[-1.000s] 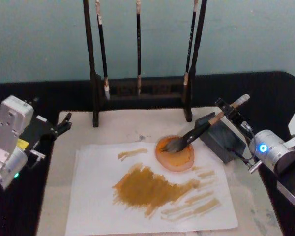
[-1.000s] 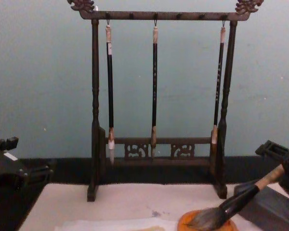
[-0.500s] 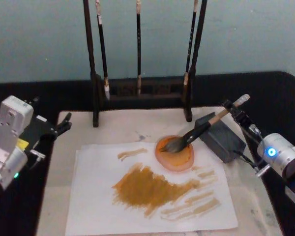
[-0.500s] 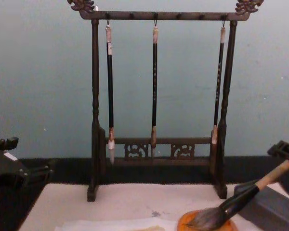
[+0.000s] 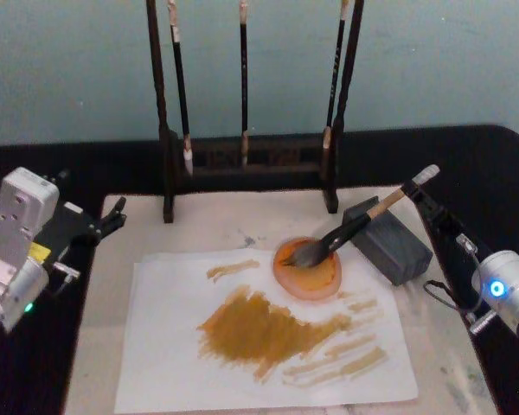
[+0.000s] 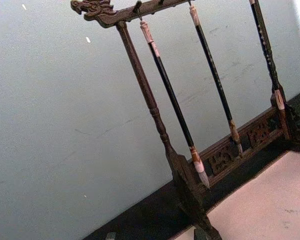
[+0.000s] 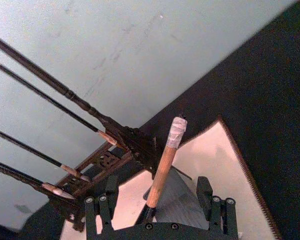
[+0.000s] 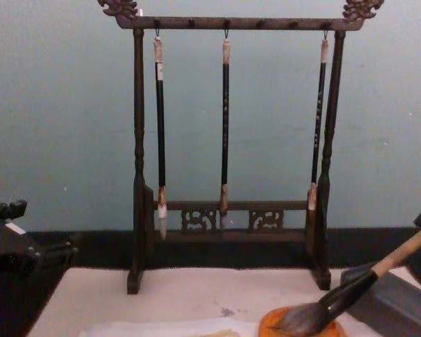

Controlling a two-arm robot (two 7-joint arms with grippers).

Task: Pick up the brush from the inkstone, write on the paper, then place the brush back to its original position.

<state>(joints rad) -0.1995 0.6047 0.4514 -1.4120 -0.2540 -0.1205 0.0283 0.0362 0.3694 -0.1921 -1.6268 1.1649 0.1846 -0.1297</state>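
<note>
Head view: the brush [image 5: 356, 222] is lying at centre right, tuft in the inkstone [image 5: 309, 271], shaft leaning on the grey block [image 5: 389, 241]; the paper [image 5: 268, 333] is filling lower centre; the left gripper [image 5: 112, 216] is idling at left, its fingers open.
Right wrist view: the right gripper [image 7: 160, 194] is standing spread, fingers either side of the handle, not touching.

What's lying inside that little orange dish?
The brush rests with its bushy tuft in the inkstone, its handle leaning up over the dark grey block. The dish floor beneath the tuft is covered.
</note>
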